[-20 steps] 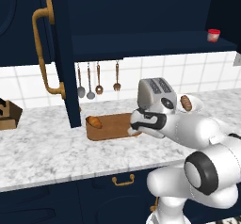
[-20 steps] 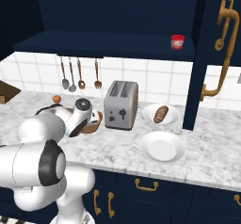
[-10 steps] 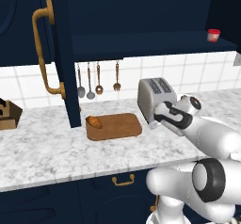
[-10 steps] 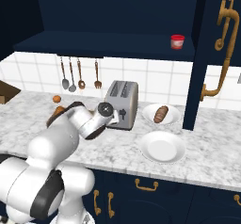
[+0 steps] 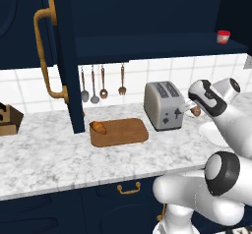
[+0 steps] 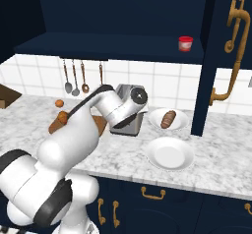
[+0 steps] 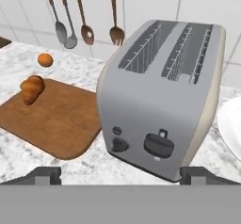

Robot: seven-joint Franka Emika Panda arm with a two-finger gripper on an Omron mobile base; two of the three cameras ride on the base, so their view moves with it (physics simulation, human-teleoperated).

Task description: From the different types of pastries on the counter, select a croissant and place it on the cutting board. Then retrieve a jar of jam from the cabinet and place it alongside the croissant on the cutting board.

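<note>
I see the croissant (image 5: pixel 98 127) already lying at the left end of the cutting board (image 5: pixel 123 131) on the worktop (image 5: pixel 44 154), so that half looks done. My hand (image 7: pixel 117 173) is released and empty, facing the toaster (image 7: pixel 162 96). The jar of jam (image 6: pixel 185 43) sits on the cabinet (image 6: pixel 123 51) shelf, up on the right. I can read no labels or writing.

We see a kitchen wall of white square tiles (image 5: pixel 147 73) with metal utensils (image 5: pixel 102 85) hanging in a row. A silver two-slot toaster (image 5: pixel 162 105) stands below them. Brass handles (image 6: pixel 152 194) mark the dark navy drawers (image 6: pixel 216 213).
</note>
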